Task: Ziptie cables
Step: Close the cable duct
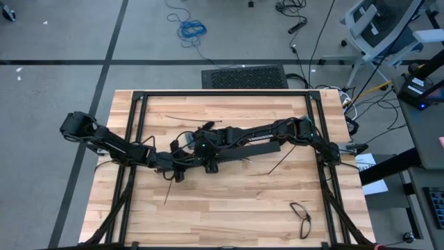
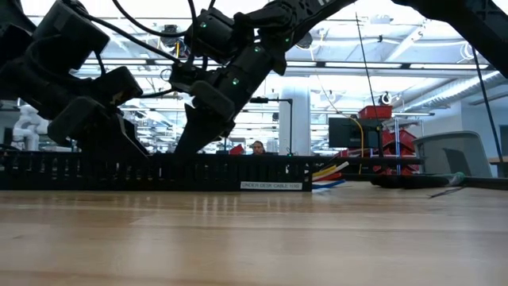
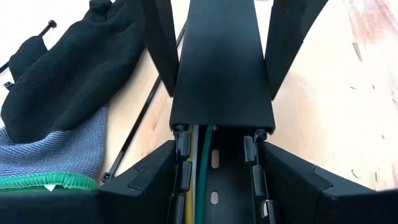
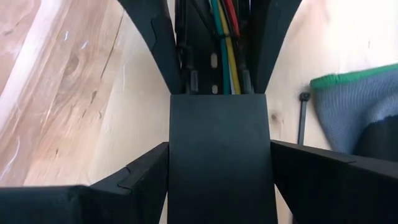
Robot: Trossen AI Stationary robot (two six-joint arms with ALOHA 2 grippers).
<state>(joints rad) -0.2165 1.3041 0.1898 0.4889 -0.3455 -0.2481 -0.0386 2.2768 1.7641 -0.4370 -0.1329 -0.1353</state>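
Note:
A long black slotted bar (image 1: 243, 156) lies across the table's middle. The cables (image 3: 200, 168), yellow and green among them, run inside its open channel. Their coloured ends (image 2: 329, 171) stick out of one end of the bar. A flat black cover (image 4: 219, 162) closes part of the channel. My left gripper (image 3: 217, 146) (image 1: 173, 169) straddles the open part, just short of the cover's end. My right gripper (image 4: 219, 149) (image 1: 203, 156) faces it and straddles the cover. My left gripper has the bar's two slotted side walls (image 3: 181, 146) between its fingers, beside the cover's end. The fingers slant down from the table's left and lie across the bar, which rests on the table. My right gripper has the cover's two long edges (image 4: 171, 155) between its fingers, near the cover's end. Its fingers slant down from the table's right, across the bar.
A grey and black work glove (image 3: 56, 124) with a green cuff lies beside the bar, next to both grippers. Thin black strips (image 1: 281, 163) lie scattered on the wood. A small dark loop (image 1: 300, 217) sits near the front right. Black frame rails (image 1: 132, 139) run along the table's sides.

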